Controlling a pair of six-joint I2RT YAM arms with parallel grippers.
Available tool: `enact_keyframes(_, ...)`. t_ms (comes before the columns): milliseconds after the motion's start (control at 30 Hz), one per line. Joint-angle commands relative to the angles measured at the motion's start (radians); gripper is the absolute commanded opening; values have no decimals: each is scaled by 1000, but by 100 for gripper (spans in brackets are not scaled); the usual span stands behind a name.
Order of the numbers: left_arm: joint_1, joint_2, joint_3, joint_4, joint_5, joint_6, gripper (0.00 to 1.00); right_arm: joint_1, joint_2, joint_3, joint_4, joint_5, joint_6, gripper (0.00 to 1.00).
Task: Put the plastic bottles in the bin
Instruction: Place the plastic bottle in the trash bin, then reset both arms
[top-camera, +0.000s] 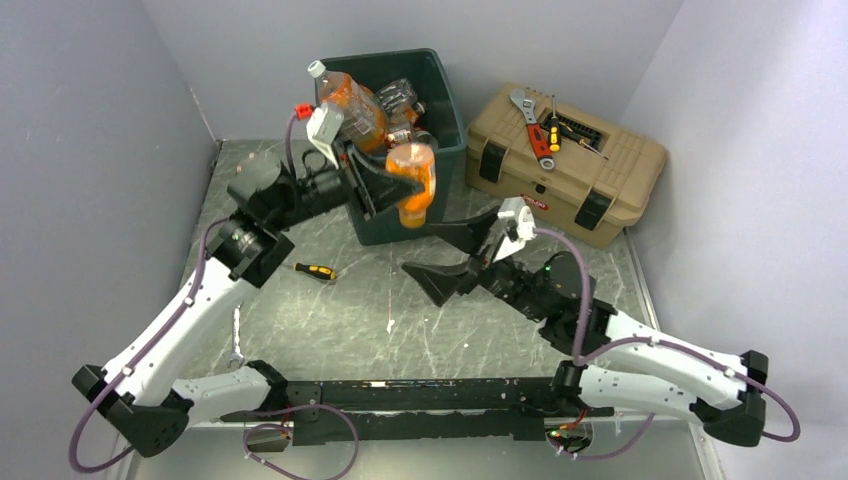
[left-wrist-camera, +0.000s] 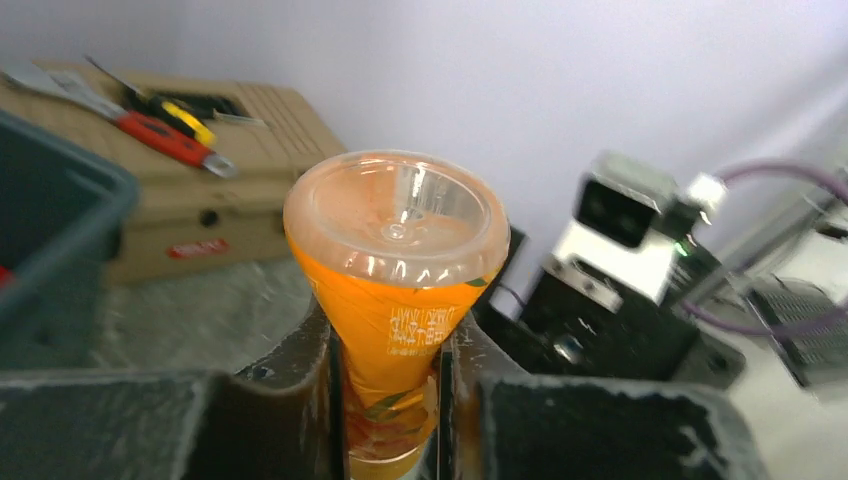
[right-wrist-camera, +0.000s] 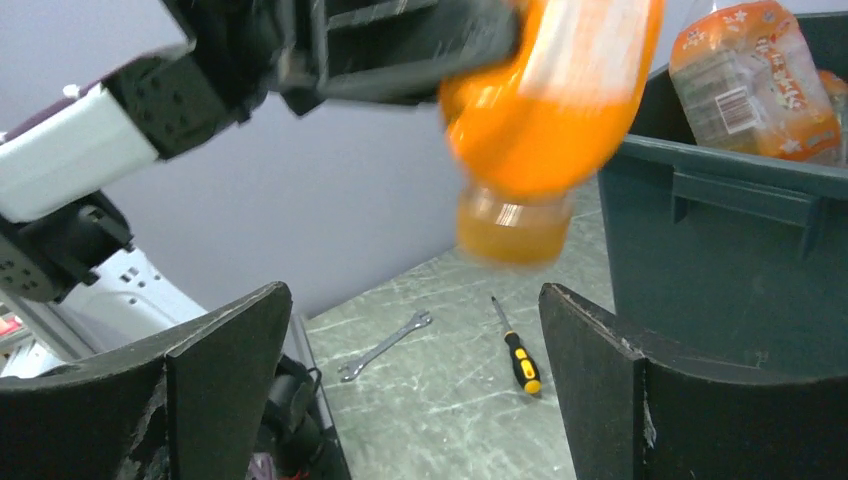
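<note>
- From the top view, the left gripper (top-camera: 393, 187) is seen pinching an orange bottle (top-camera: 413, 185). The bottle is held in the air just before the near wall of the bin (top-camera: 452, 125), at about rim height and apparently not yet over the opening.
- The bin stands at the table's far edge and is heaped with bottles (top-camera: 355, 105), one of them poking above its far-left corner. The right gripper (top-camera: 456, 256) is seen with its jaws spread and empty, high over the middle of the table.
- In the left wrist view, the bottle (left-wrist-camera: 400, 290) is clamped across its narrow part between the fingers (left-wrist-camera: 300, 375), with its wide end toward the camera. The toolbox (left-wrist-camera: 230, 200) lies behind it.
- A firm hold is judged to be needed until the bottle has been lifted past the rim. Release is best made low over the emptier near-right part of the bin, so that nothing is knocked off the heap.
- In the right wrist view, the bottle (right-wrist-camera: 545, 110) appears blurred and beside the bin wall (right-wrist-camera: 720, 250), not above the opening.
- The spread fingers (right-wrist-camera: 220, 370) are seen a little below it. A screwdriver (right-wrist-camera: 520, 360) and a wrench (right-wrist-camera: 385, 345) lie on the table. The right arm is best held low and aside, clear of the left arm's path.
</note>
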Motion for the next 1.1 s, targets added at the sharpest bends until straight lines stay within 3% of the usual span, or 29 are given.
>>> enact_keyframes(0,1,93,267,-113,-219,211,2,7,-130,52,-175,62,-12,100)
enact_keyframes(167,29,397,724,-408,-450,428,6,7,-273,24,-341,183,-17,100)
enact_keyframes(200,39,458,799,-454,-464,444,15,7,-305,11,-366,203,-17,100)
enact_keyframes(233,46,509,862,-510,-481,462,31,7,-335,3,-379,221,-14,100)
enact_keyframes(333,51,618,986,-585,-535,506,90,7,-409,-12,-462,269,-15,100)
enact_keyframes(367,52,626,993,-585,-542,515,99,7,-428,-12,-483,283,-17,100)
enact_keyframes(667,69,530,877,-490,-623,539,99,7,-487,-23,-537,357,-32,100)
enact_keyframes(800,78,369,680,-410,-707,535,100,7,-468,-55,-508,397,-39,100)
enact_keyframes(1067,78,26,377,-499,-1091,468,99,6,-391,-48,-503,492,-29,100)
